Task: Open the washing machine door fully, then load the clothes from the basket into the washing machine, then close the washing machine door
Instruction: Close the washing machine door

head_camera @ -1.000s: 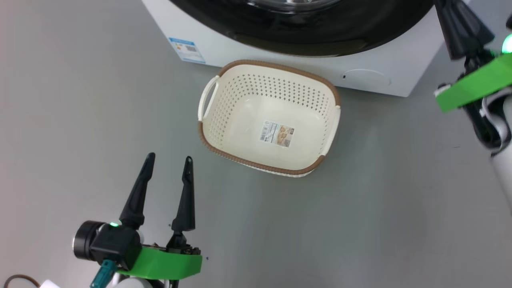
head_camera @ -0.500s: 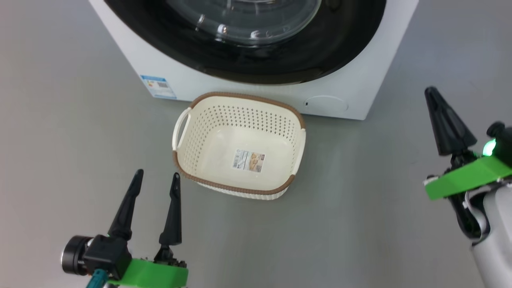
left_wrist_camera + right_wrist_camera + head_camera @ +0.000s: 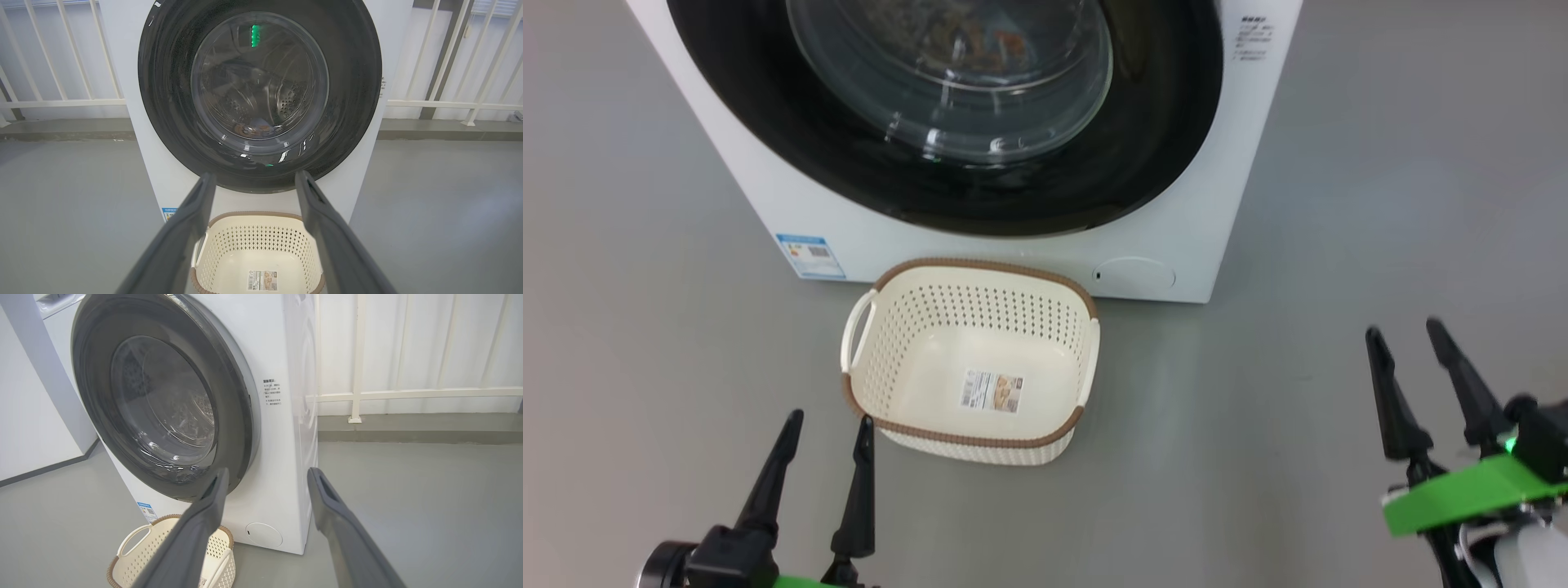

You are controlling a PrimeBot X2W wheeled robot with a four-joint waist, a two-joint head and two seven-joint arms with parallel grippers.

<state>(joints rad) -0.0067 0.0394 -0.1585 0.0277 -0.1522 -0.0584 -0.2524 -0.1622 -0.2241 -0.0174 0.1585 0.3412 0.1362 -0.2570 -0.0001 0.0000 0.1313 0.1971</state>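
The washing machine [image 3: 768, 204] stands ahead, and the washing machine door [image 3: 1160, 155] lies flat against its front. Through its glass bowl [image 3: 259, 81] the clothes [image 3: 254, 129] show as a small light-blue and orange patch low in the drum. On the floor right before the machine sits the basket [image 3: 1086, 359], with just a paper label [image 3: 992, 392] on its bottom. My left gripper [image 3: 829, 420] is open at the basket's near left corner, clear of it, and aims at the door [image 3: 254, 176]. My right gripper [image 3: 1403, 328] is open and holds nothing, off to the basket's right [image 3: 268, 473].
Grey floor [image 3: 1258, 457] spreads all around. A white railing [image 3: 449, 104] runs behind the machine on both sides. Another white unit [image 3: 36, 416] stands close to the machine's left. A round service flap [image 3: 1135, 275] sits low on the machine's front.
The camera has tilted up, showing more of the door. My right gripper has gone from shut to open and come down from beside the machine to the lower right.
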